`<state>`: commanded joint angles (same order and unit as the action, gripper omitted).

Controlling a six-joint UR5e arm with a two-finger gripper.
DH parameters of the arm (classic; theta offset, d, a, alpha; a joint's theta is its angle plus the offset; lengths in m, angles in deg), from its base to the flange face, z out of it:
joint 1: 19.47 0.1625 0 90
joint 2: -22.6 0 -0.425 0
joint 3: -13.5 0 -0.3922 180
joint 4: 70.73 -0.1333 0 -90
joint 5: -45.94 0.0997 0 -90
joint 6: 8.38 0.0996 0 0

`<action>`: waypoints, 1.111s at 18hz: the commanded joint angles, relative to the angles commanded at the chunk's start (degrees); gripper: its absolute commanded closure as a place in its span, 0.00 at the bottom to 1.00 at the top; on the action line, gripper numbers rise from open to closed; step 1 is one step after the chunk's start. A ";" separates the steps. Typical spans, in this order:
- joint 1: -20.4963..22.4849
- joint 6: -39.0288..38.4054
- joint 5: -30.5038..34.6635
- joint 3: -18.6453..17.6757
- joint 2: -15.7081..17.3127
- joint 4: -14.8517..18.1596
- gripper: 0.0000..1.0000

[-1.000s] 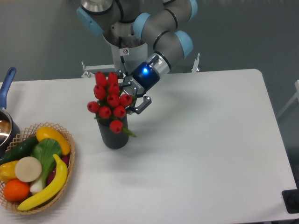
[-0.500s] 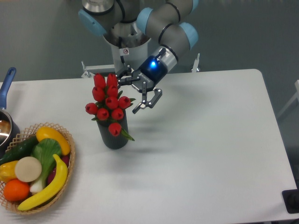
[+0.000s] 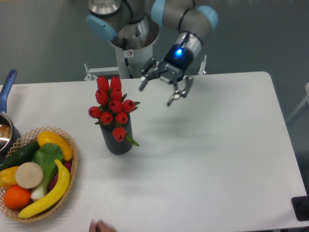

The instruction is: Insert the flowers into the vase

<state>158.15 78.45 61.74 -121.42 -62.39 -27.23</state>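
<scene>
Gripper [image 3: 161, 87] spread wide, holding nothing, above desk [image 3: 217, 145]. Flowers [image 3: 111, 106] standing in vase [image 3: 117, 140], below-left of gripper, apart.

Flowers [image 3: 111, 107] upright in vase [image 3: 117, 141]; gripper [image 3: 159, 90] spread, apart.

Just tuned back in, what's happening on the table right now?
The flowers stand in the vase, stems down inside its mouth, near the left side of the table. The hand is open and empty, up and to the right of the bunch, touching nothing. A second ago it was right at the blooms, so it has let go and pulled back. A fruit basket and a pot sit at the left edge, untouched.
</scene>
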 joint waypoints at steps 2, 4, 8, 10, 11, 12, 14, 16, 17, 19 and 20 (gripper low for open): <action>0.88 -0.09 5.26 1.75 0.00 0.09 0.00; 1.15 -0.17 10.28 4.12 -0.26 0.17 0.00; -0.25 -7.54 19.68 11.85 -3.32 0.61 0.00; -2.10 -8.61 25.56 14.93 -7.19 0.53 0.00; -3.32 -8.79 29.16 15.99 -8.25 0.53 0.00; -4.82 -8.88 32.50 17.31 -8.78 0.61 0.00; -6.41 -11.23 38.49 20.21 -10.45 0.97 0.00; -8.95 -12.74 42.62 23.72 -13.43 1.49 0.00; -10.01 -12.83 45.78 25.82 -15.10 2.36 0.00; -14.03 -12.83 52.11 30.56 -18.70 5.78 0.00; -16.15 -12.92 55.01 32.94 -20.20 7.63 0.00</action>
<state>142.01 65.53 116.75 -88.48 -82.59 -19.60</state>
